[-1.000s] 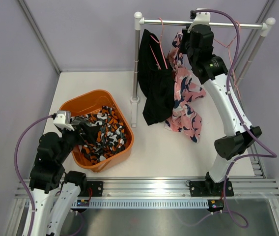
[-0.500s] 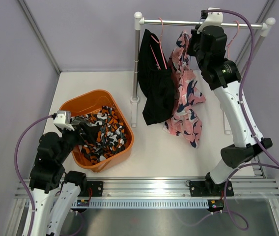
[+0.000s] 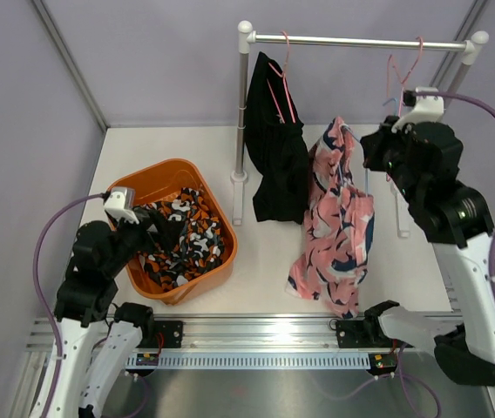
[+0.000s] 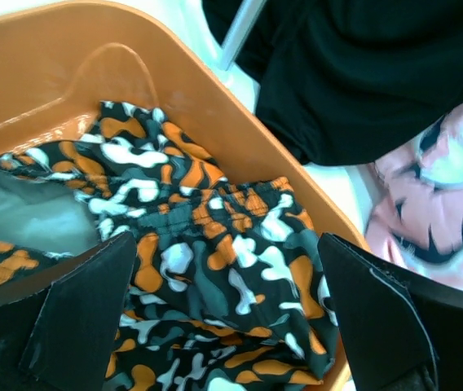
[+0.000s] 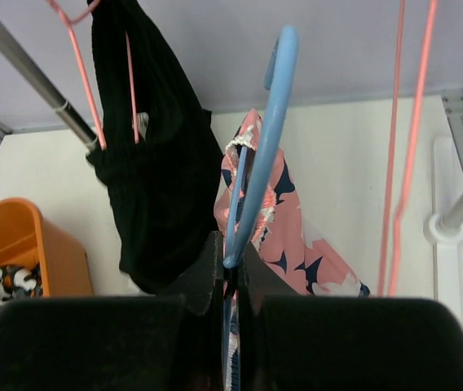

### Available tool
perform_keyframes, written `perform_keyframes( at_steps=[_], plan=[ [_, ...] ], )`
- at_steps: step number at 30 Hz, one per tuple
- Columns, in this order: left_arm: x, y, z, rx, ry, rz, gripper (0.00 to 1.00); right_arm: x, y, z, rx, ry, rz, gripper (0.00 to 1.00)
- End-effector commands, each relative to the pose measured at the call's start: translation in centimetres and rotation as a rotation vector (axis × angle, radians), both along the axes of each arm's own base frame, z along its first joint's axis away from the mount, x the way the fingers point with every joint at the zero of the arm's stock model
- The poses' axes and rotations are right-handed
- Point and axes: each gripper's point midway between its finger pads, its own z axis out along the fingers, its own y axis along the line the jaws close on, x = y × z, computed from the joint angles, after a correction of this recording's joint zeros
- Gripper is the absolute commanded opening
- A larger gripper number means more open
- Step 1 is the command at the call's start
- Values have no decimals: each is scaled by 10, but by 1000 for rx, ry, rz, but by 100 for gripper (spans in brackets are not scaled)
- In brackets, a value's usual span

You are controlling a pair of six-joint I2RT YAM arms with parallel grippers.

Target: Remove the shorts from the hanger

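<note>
- Pinching shut on the neck of a thin blue plastic hanger (image 5: 268, 138), the right gripper (image 5: 231, 265) is holding it upright, with the hook rising above the fingers.
- The floppy pink shorts with navy-and-white blotches (image 3: 339, 226) are dangling from that hanger, directly beneath the claw and well clear of the metal rail (image 3: 352, 41). Whether their lower end is touching the white table (image 3: 265, 261) cannot be told.
- The plain black shorts (image 3: 274, 165) are hanging on a pink wire hanger (image 3: 288, 78) hooked over the rail, just left of the pink pair.
- The left gripper (image 4: 225, 252) is hovering with its fingers spread wide over the orange, black and white camouflage shorts (image 4: 240, 301), which are lying crumpled inside the rounded orange plastic tub (image 3: 156, 174).
</note>
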Motion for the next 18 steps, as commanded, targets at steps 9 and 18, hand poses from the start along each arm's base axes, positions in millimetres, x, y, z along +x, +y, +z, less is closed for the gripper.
perform_keyframes(
  at_steps=[9, 18],
  plan=[
    [24, -91, 123, -133, -165, -231, 98, -93, -10, -13, 108, -3, 118, 0],
    [26, -227, 149, -78, -217, -305, 99, -107, -16, -10, 96, -7, 124, 0]
  ],
)
